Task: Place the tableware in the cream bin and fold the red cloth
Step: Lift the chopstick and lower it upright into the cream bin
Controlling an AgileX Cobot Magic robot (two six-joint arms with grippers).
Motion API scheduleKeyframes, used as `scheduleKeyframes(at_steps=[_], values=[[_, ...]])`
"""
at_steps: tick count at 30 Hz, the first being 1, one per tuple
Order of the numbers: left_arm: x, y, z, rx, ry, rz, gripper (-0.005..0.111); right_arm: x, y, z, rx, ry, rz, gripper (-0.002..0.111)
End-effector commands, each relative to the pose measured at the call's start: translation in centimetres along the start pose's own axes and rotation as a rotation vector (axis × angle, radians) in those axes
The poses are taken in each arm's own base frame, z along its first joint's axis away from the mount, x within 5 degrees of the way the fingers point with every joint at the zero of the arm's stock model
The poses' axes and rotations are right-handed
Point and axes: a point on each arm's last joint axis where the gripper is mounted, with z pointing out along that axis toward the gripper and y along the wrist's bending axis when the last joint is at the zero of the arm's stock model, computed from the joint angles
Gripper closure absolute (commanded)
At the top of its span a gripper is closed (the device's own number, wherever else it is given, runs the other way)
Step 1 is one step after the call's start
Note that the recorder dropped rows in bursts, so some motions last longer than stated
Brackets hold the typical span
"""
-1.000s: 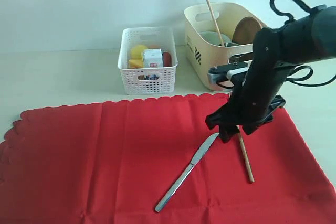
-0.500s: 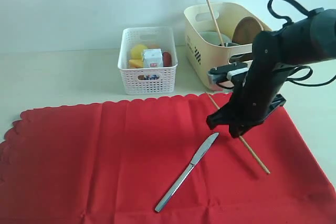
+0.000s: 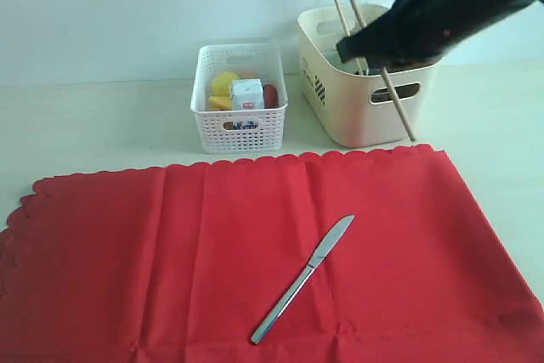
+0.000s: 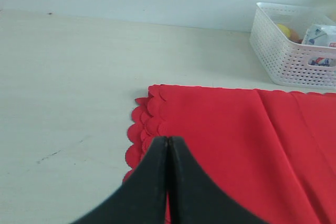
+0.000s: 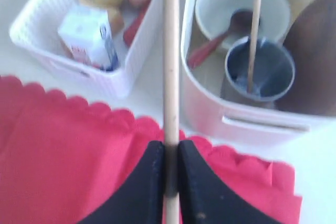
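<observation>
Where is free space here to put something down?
The red cloth is bare on both sides of the knife. The table left of the white basket is bare too. The cream bin is crowded, and the right pincer holds a chopstick near it.

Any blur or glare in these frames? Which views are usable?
Exterior view: even, soft light, no glare; the silver knife and red cloth are crisp, only the right claw holding the chopstick is smeared. Left wrist view: fairly sharp, the left claw just a dark silhouette. Right wrist view: soft throughout; the milk carton print is unreadable.
</observation>
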Motion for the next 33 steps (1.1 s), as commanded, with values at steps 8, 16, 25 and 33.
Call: scheduleKeyframes(at_steps=[8, 16, 25, 33], values=[[-0.1, 0.0, 0.0, 0.006, -0.013, -0.002, 0.106, -6.7, -3.3, 0.8, 0.071, -0.306, 0.047, 0.108], [-0.1, 0.0, 0.0, 0.006, -0.013, -0.002, 0.106, -7.2, -6.1, 7.0, 0.145, -0.441, 0.038, 0.108], [-0.1, 0.0, 0.0, 0.006, -0.013, -0.002, 0.106, -6.8, -8.8, 13.9, 0.196, -0.497, 0.038, 0.108], [-0.1, 0.0, 0.0, 0.006, -0.013, -0.002, 0.106, -5.0, -10.1, 18.6, 0.201, -0.437, 0.056, 0.104]])
